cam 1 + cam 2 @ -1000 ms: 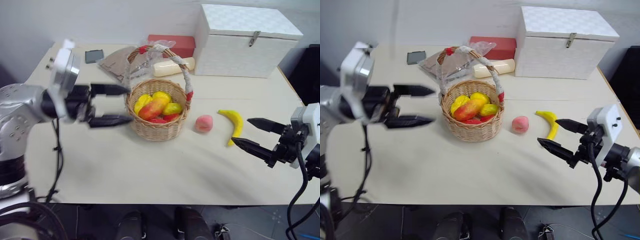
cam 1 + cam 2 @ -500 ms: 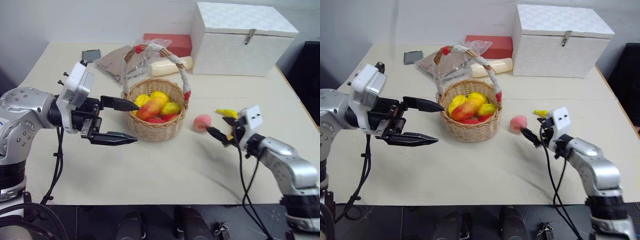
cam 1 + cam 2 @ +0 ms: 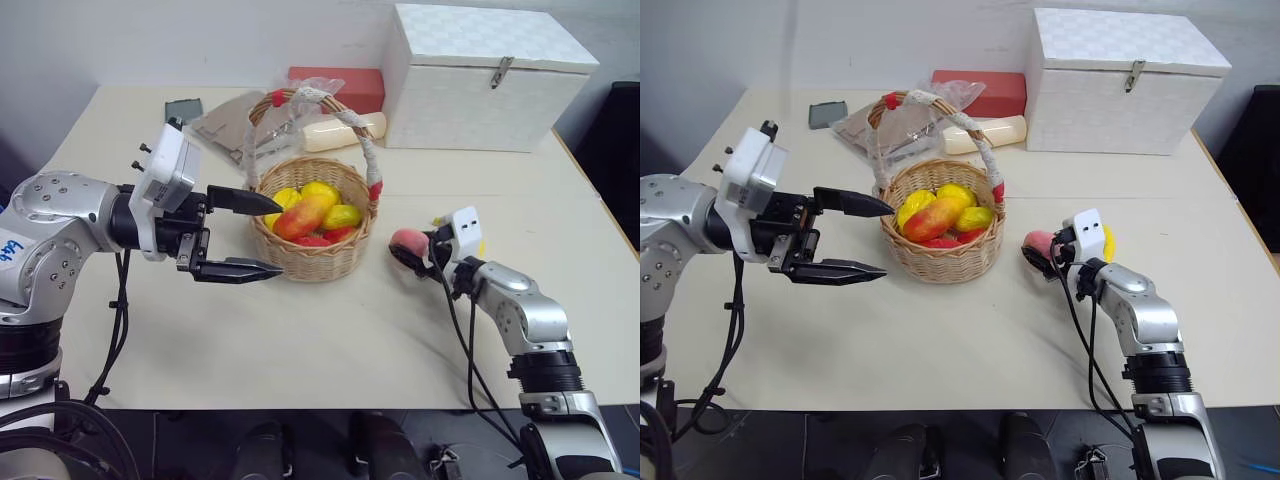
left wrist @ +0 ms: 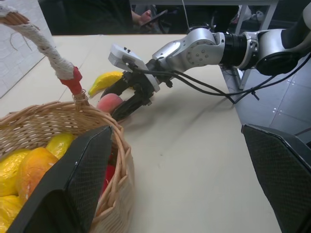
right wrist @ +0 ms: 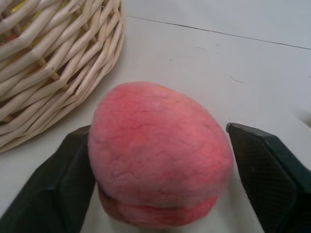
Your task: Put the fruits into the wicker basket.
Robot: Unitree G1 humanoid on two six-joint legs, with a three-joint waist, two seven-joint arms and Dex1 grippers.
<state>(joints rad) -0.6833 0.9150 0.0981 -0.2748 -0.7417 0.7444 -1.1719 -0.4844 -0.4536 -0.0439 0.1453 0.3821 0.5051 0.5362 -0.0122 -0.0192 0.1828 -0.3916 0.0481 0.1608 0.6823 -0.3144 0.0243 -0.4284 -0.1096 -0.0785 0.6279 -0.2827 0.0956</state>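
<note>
The pink peach lies on the table just right of the wicker basket. My right gripper is still open around it, just starting to close, one finger on each side. The yellow banana lies behind that gripper, mostly hidden by its white housing in the eye views. The basket holds the red-orange mango and some yellow fruits under the arched handle. My left gripper hovers open at the basket's left side, holding nothing. One of its fingers reaches over the rim and the other stands outside the basket wall.
A white woven lidded box stands at the back right. A red box, a cream roll, a crumpled plastic bag and a small dark item lie behind the basket. The table's right edge is near my right arm.
My right arm has swung forward and left, from beside the banana to the peach, and its fingers are now open around the peach, just starting to close. The left gripper has stayed open by the basket.
</note>
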